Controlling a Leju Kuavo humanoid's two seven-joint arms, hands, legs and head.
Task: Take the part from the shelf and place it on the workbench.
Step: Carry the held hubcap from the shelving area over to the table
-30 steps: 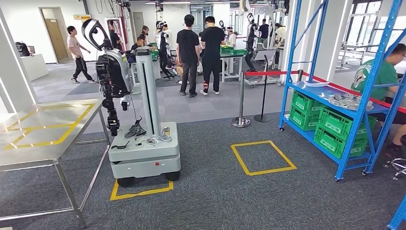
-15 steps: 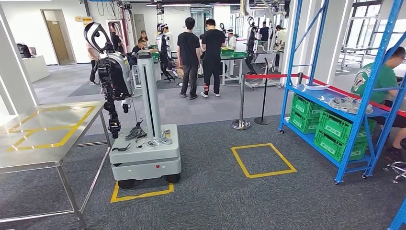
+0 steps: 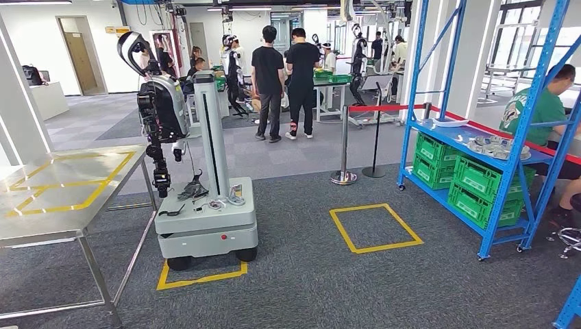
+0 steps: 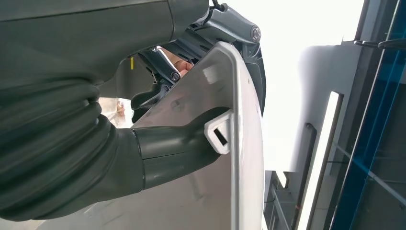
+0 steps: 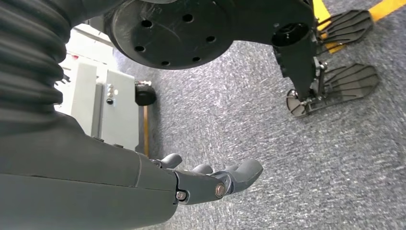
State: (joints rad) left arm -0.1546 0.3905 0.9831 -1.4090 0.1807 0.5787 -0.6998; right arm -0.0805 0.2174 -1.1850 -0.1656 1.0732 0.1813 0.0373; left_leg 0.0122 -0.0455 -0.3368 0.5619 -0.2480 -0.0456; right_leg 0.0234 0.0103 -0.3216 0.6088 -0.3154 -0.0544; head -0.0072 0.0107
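Note:
My left hand (image 4: 91, 143) grips a flat silver-white part (image 4: 206, 196) with a raised rim; the thumb (image 4: 177, 146) presses by a small white clip on its face and dark fingers wrap the far edge. My right hand (image 5: 158, 184) hangs over the grey carpet with its fingers loosely stretched out and nothing in them. In the head view the steel workbench (image 3: 65, 188), marked with yellow lines, stands at the left. The blue shelf (image 3: 510, 147) stands at the right with more pale parts (image 3: 497, 145) on its upper level.
A wheeled grey robot (image 3: 205, 205) with a white column stands beside the workbench's right end. A yellow floor square (image 3: 375, 227) lies before the shelf, green crates (image 3: 479, 181) below. A person in green (image 3: 548, 110) sits behind the shelf; others stand beyond a stanchion (image 3: 344, 147).
The whole head picture has shifted slightly, so the camera has moved. A person walking at the back left has passed behind the wheeled robot.

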